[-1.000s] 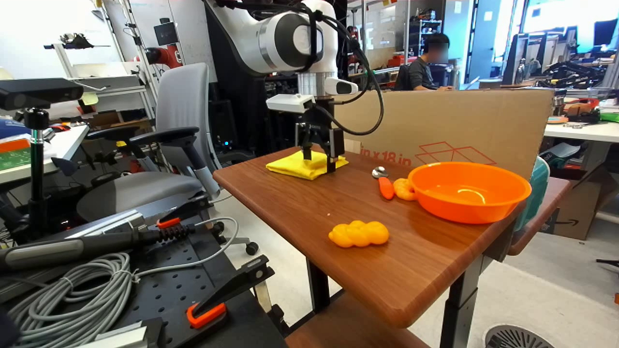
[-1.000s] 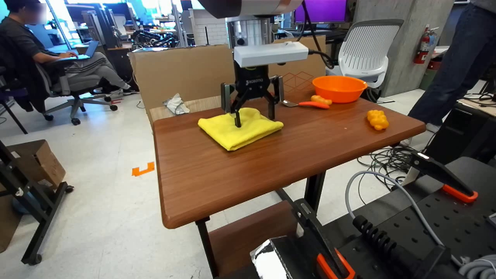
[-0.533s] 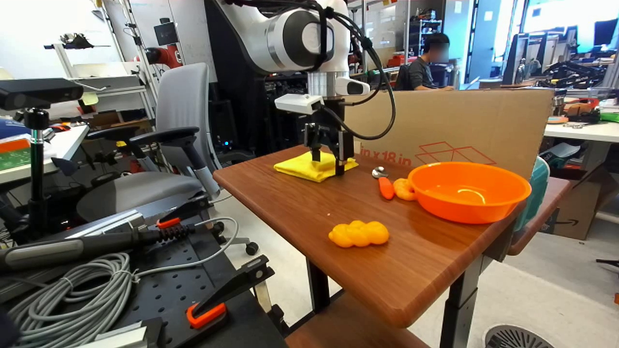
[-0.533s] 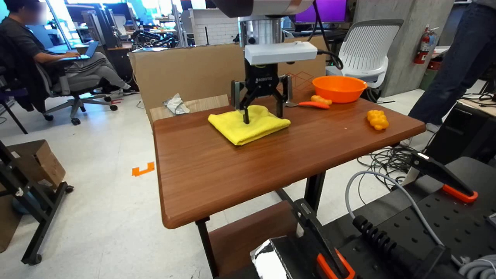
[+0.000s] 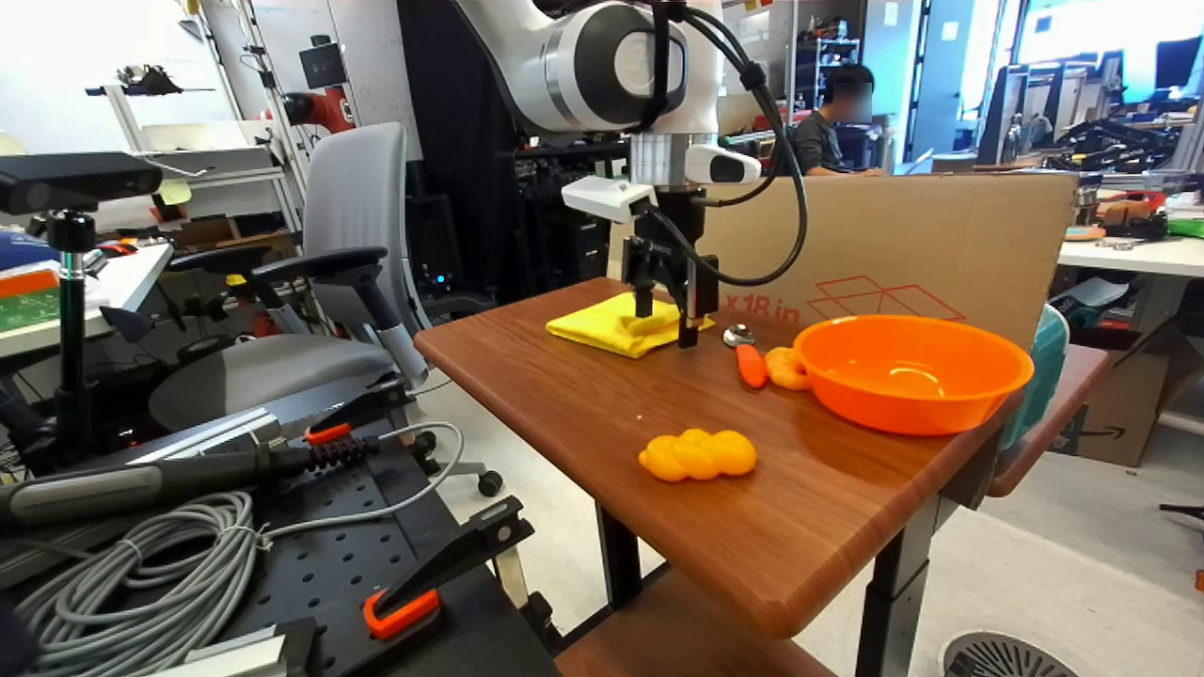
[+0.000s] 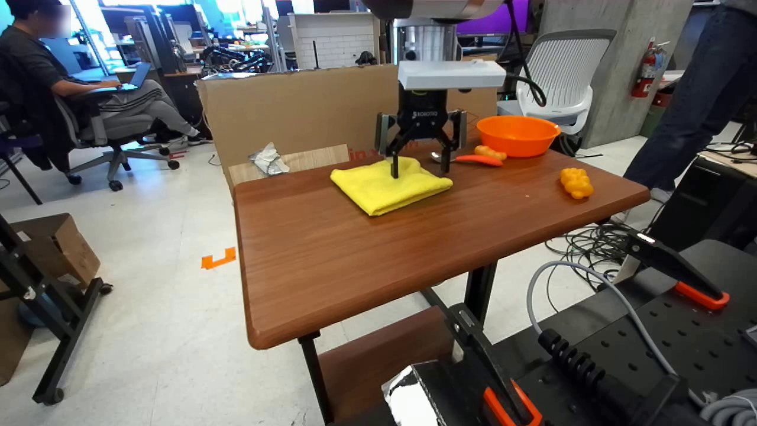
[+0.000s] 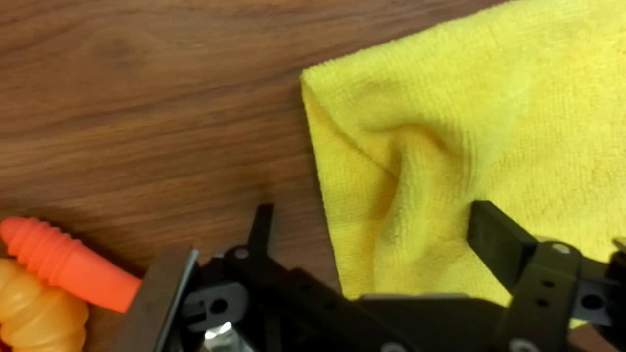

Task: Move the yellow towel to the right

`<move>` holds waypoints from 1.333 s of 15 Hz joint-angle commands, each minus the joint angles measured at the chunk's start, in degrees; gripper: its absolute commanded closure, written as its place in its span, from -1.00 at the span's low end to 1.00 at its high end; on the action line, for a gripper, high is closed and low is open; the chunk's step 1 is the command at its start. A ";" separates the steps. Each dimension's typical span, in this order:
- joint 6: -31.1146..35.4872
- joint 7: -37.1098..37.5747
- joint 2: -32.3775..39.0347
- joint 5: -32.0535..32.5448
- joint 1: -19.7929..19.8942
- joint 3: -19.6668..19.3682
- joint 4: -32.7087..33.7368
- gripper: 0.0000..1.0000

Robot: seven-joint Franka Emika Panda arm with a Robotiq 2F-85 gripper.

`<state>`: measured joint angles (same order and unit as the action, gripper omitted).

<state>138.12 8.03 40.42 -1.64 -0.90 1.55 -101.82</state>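
The yellow towel (image 5: 597, 324) lies folded flat on the brown table and also shows in an exterior view (image 6: 381, 192). In the wrist view the towel (image 7: 513, 122) fills the right side, with a raised wrinkle near its edge. My gripper (image 5: 666, 329) points down and is open, as an exterior view shows too (image 6: 420, 174). In the wrist view the gripper (image 7: 374, 208) has its jaws wide apart, with towel and bare wood between them. One of the fingers (image 7: 499, 239) is down on the towel beside the wrinkle. The other stands just past the towel's edge, over the wood.
An orange bowl (image 5: 912, 376) stands on the table, with a lumpy orange toy (image 5: 786, 368) and an orange-handled spoon (image 5: 751, 365) beside it. The spoon is close to the gripper. Another lumpy toy (image 6: 576, 183) lies near the table edge. A cardboard sheet (image 5: 875, 244) stands behind.
My gripper has moved rightward in both exterior views, and the yellow towel has slid along the table with it. The jaws have stayed open. The bowl, spoon and toys have not moved.
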 commanded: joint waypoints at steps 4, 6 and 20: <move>-2.22 -0.43 1.22 -3.41 1.52 0.09 2.87 -1.00; -1.88 -0.52 0.72 -4.07 1.59 0.32 2.42 -1.00; 0.14 -0.63 -5.07 -5.92 0.39 1.90 -2.98 -1.00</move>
<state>138.41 7.84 35.36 -6.88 0.25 4.26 -104.91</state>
